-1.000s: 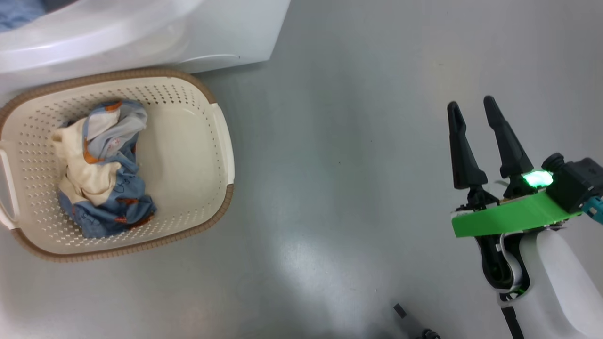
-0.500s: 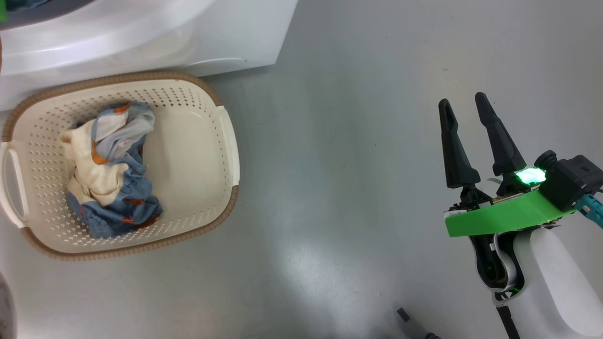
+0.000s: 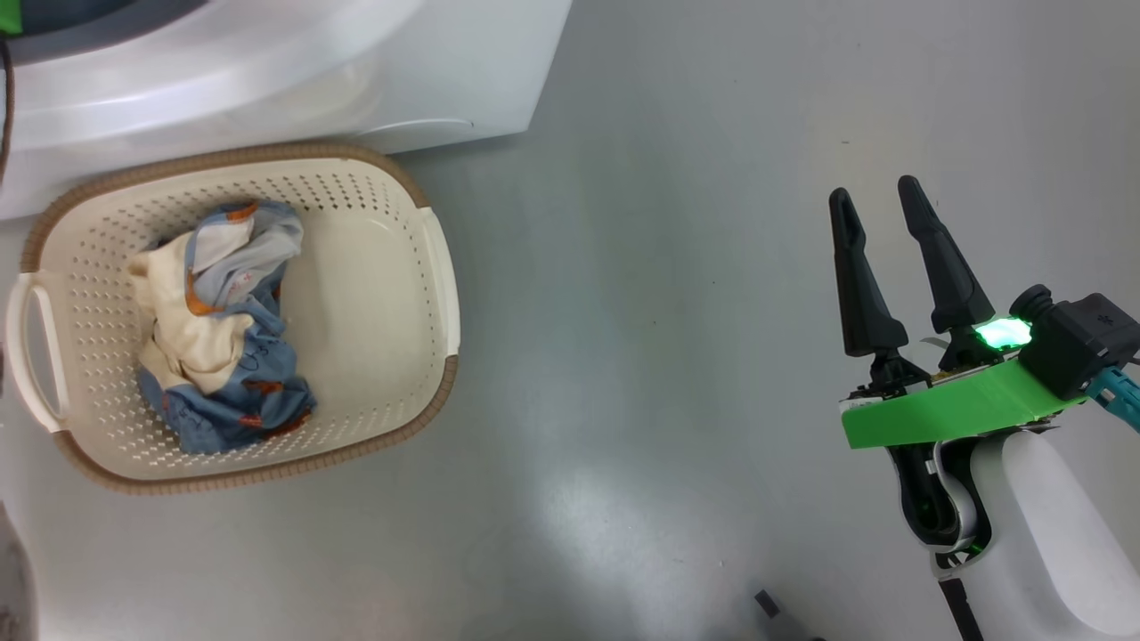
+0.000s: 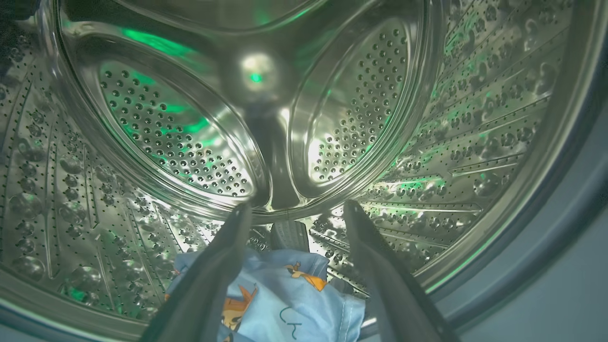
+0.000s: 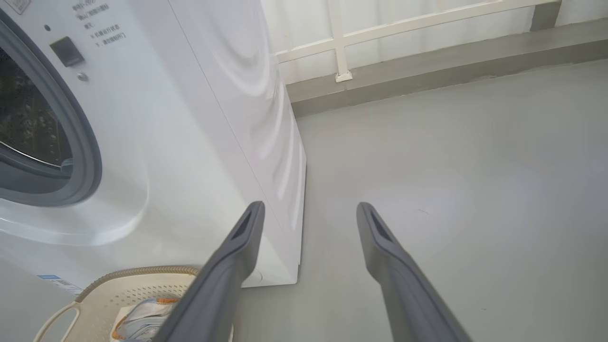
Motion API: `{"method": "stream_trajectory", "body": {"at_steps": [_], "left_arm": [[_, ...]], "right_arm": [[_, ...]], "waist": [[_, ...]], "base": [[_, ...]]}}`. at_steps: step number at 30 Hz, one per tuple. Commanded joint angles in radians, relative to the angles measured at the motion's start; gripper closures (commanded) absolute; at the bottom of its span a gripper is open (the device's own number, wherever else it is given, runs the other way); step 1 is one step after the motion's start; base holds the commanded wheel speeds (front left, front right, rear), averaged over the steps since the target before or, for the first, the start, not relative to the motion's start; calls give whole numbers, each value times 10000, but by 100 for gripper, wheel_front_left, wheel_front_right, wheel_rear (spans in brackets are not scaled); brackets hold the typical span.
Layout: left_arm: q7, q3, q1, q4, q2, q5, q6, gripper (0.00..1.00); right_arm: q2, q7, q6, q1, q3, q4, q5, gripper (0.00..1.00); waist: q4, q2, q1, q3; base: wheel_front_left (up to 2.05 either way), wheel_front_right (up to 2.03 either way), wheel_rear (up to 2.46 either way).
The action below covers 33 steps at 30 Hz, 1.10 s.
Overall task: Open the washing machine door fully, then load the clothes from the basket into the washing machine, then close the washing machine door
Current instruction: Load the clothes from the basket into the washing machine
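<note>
grey floor (image 3: 677, 267); basket (image 3: 370, 303) cream, perforated; clothes (image 3: 223, 356) blue-cream, crumpled

Long black tapered fingers (image 3: 862, 285); bright green wrist plate (image 3: 962, 414); glossy white forearm (image 3: 1051, 534); teal cable (image 3: 1120, 389)

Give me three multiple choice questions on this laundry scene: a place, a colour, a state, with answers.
1. The basket stands: A on a shelf; B in the drum; C on the floor by the washing machine.
2. The basket's rim is: A black; B brown; C green.
3. The right hand is: A open and empty; B shut on fabric; C shut on a handle.
C, it sits on grey floor at the machine's foot. B, a brown woven band. A, fingers apart, nothing between.
</note>
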Motion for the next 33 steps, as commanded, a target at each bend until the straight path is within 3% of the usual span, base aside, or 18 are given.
{"method": "stream_trajectory", "body": {"at_steps": [1, 15, 33], "left_arm": [[-21, 186, 242, -325, 472, -47, 7, 0], [-21, 1104, 2710, -2407, -185, -49, 6, 0], [-21, 1543, 6507, -3988, -1070, 629, 6, 0]], "right_arm": [[-81, -78, 56, 193, 171, -197, -8, 0], [-387, -78, 56, 419, -113, -205, -84, 0], [-1049, -78, 56, 1275, -175, 140, 1, 0]], "waist": [[25, 0, 0, -48], [391, 0, 0, -796], [1052, 0, 0, -2867]], "base": [[0, 0, 0], [0, 0, 0], [0, 0, 0]]}}
